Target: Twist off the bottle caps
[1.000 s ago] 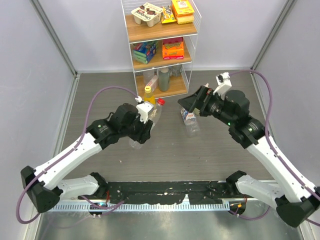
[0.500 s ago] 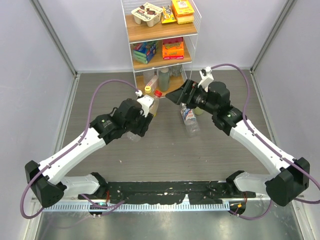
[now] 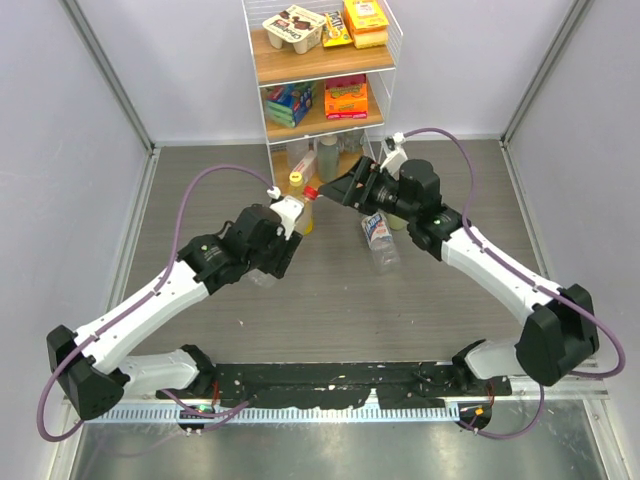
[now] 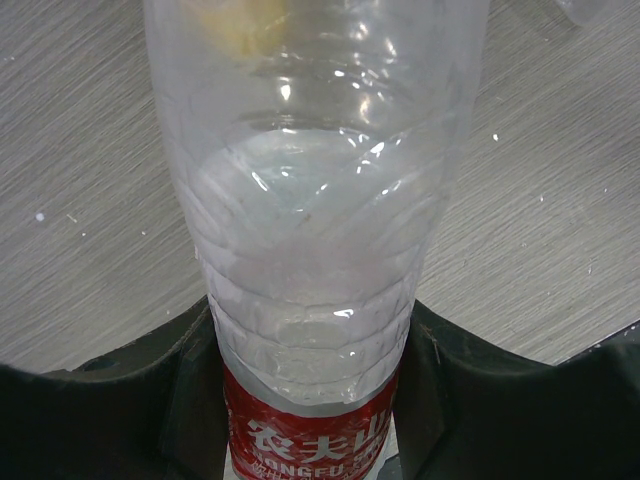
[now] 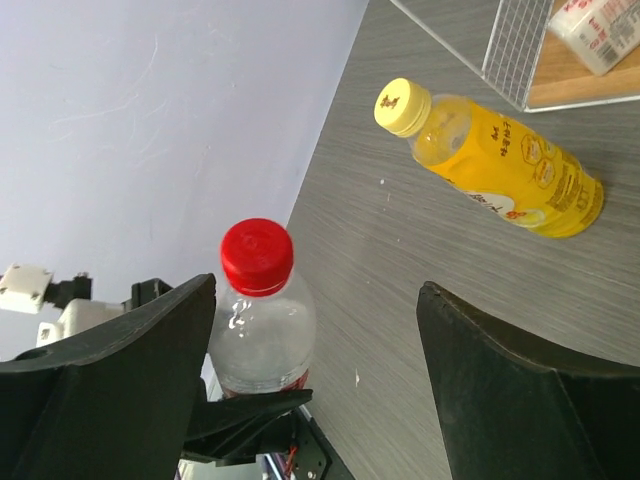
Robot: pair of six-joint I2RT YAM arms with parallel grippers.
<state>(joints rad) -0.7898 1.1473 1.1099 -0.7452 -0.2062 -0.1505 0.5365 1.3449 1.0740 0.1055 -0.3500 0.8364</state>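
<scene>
Left arm pose: stretched from the lower left of the top view up to the centre, wrist bent, black left gripper (image 3: 283, 238) just below the foot of the white wire rack with wooden shelves (image 3: 300, 62).
Left gripper state: clenched on the clear plastic bottle with the red label (image 4: 312, 260); dark fingers (image 4: 185, 400) pressed to both sides of its body at the label's upper edge in the left wrist view.
Clear bottle's lie: gripped low on the body, neck running away toward the top of the left wrist view; resting on the grey wood-grain table (image 3: 420, 300) or raised off it, cannot tell.
Red round screw cap (image 5: 257, 256): seated on that bottle's neck, centre-left in the right wrist view; just below the rack's front in the top view.
Right arm pose: reaching from the lower right up and leftward to the upper centre of the top view, black right gripper (image 3: 345, 190) aimed left at the red cap.
Right gripper state: spread wide, grasping nothing.
Red cap against right gripper: just ahead of the two fingertips, nearer the frame-left one, apart from both.
Yellow-orange juice bottle (image 5: 505, 178): upper right of the right wrist view beside the rack's wire corner, round yellow screw cap (image 5: 402, 106) on, beyond the fingertips.
Clear bottle with the blue-white label (image 3: 378, 238): lying on the table at the top view's centre, just below the right gripper; its cap too small to make out.
</scene>
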